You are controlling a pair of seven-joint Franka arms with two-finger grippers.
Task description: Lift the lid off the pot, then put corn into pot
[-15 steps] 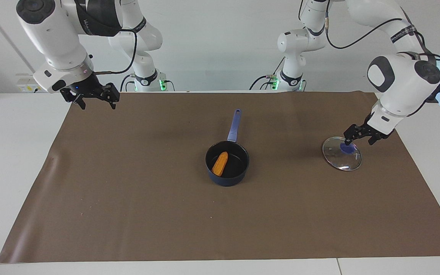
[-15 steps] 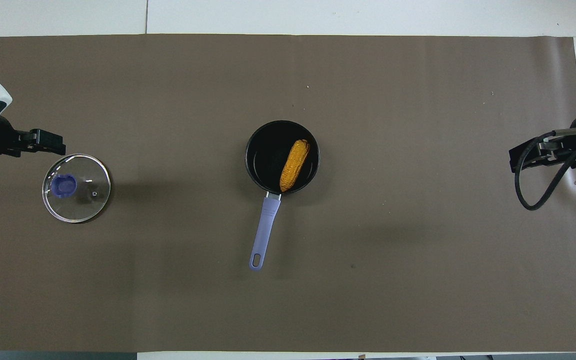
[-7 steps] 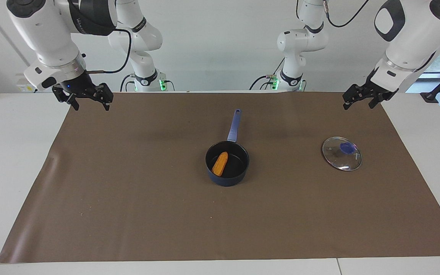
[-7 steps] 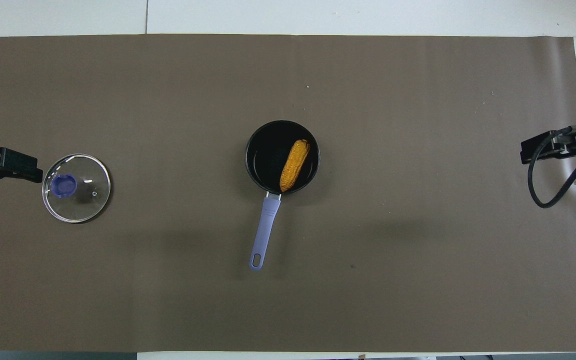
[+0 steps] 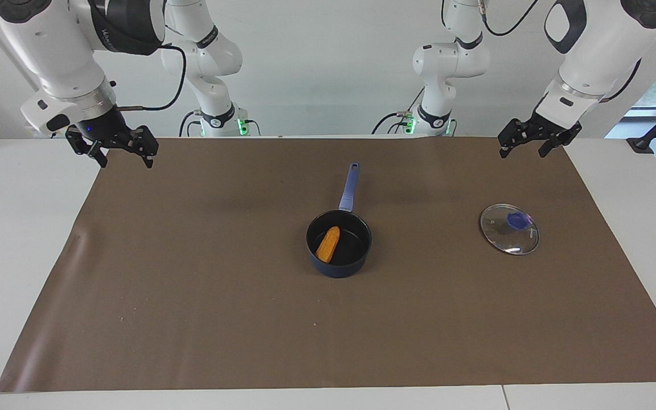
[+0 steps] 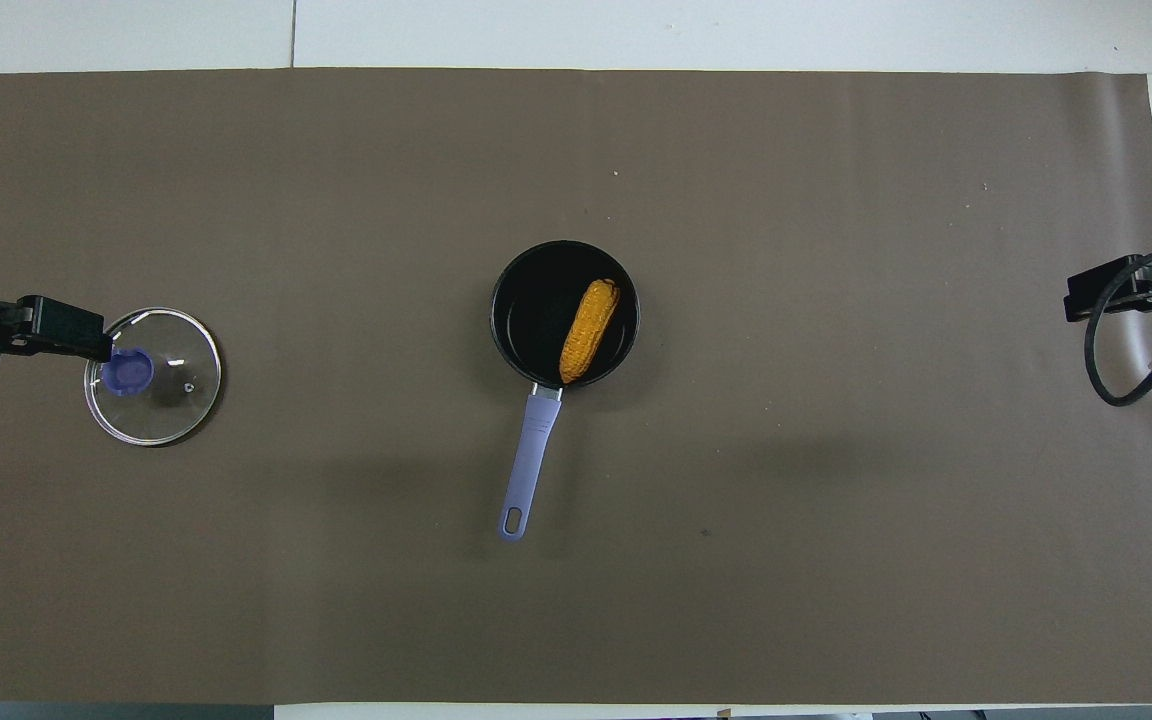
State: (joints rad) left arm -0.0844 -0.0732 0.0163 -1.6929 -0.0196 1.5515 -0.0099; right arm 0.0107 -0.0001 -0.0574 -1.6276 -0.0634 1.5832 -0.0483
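Resting in the pot (image 5: 339, 244), the corn (image 5: 328, 244); lid (image 5: 509, 229) off.
Left gripper (image 5: 523, 144) and right gripper (image 5: 119, 152) hang high, fingers released.

Left gripper (image 5: 524, 146) raised, jaws open, right gripper (image 5: 113, 154) raised, jaws open

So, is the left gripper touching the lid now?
Apart. In the facing view the left gripper hangs high above the mat, and the lid lies flat below it with a clear gap.

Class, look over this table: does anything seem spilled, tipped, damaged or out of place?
Nothing stands out. The corn lies inside the upright pot, and the lid rests flat on the mat toward the left arm's end.
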